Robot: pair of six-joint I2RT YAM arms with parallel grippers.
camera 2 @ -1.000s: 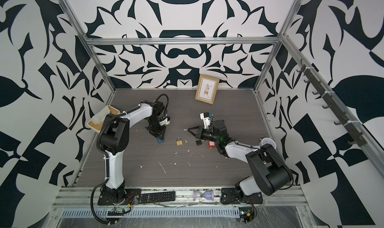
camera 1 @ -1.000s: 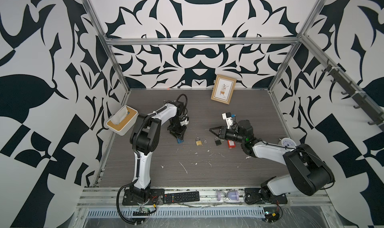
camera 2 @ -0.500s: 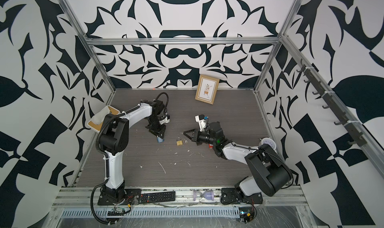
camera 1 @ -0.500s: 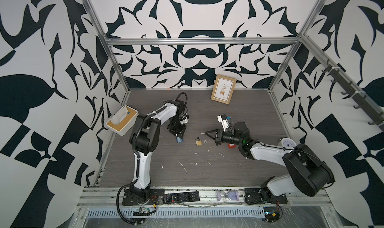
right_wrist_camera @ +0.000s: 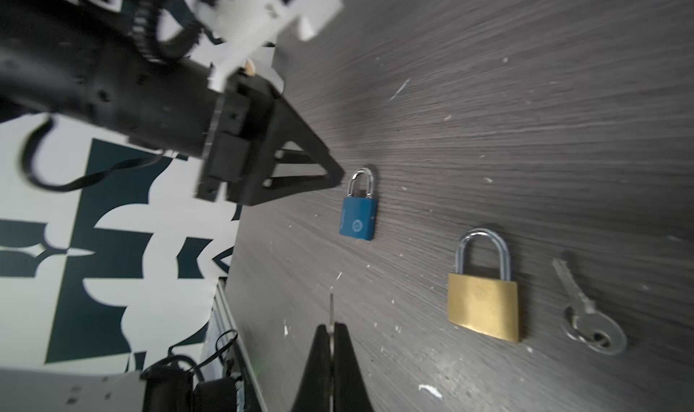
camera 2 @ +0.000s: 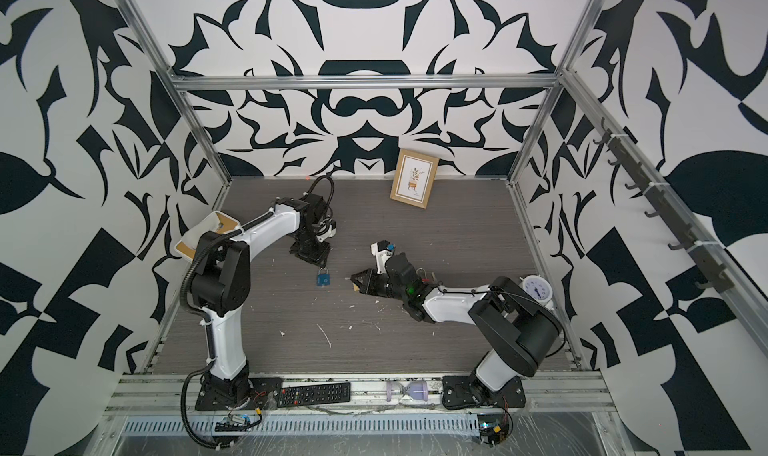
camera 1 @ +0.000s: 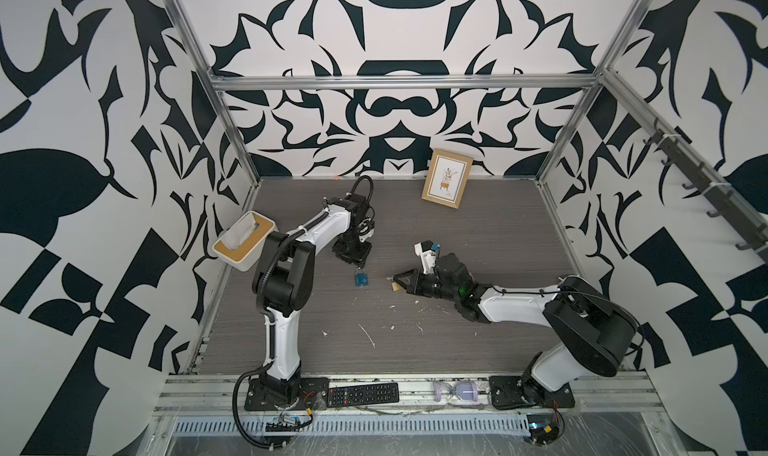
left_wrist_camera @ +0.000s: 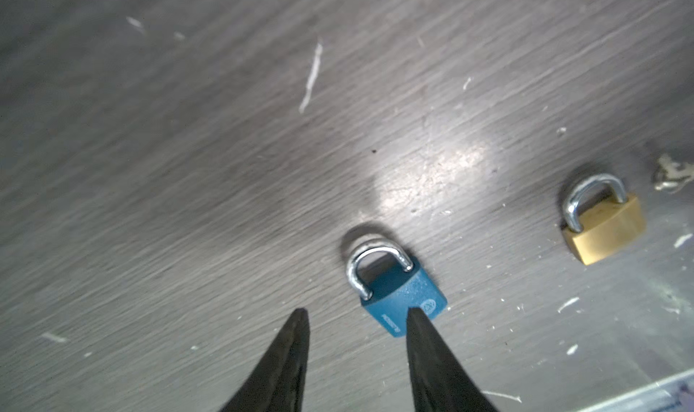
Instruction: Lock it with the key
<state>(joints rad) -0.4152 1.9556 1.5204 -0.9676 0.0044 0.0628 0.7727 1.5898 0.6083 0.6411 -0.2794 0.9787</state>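
Right gripper was clamped tight on the key, seen edge-on as a thin sliver with its bow hidden between the fingers. Left gripper stood partly open with nothing between its fingers, low over the blue padlock. One fingertip covered a corner of the body; contact unclear. Brass padlock lay flat on the table, loose key just beside it. In both top views the right gripper hid most of the brass padlock. No keyhole visible. Both shackles looked seated; locked or not, couldn't tell.
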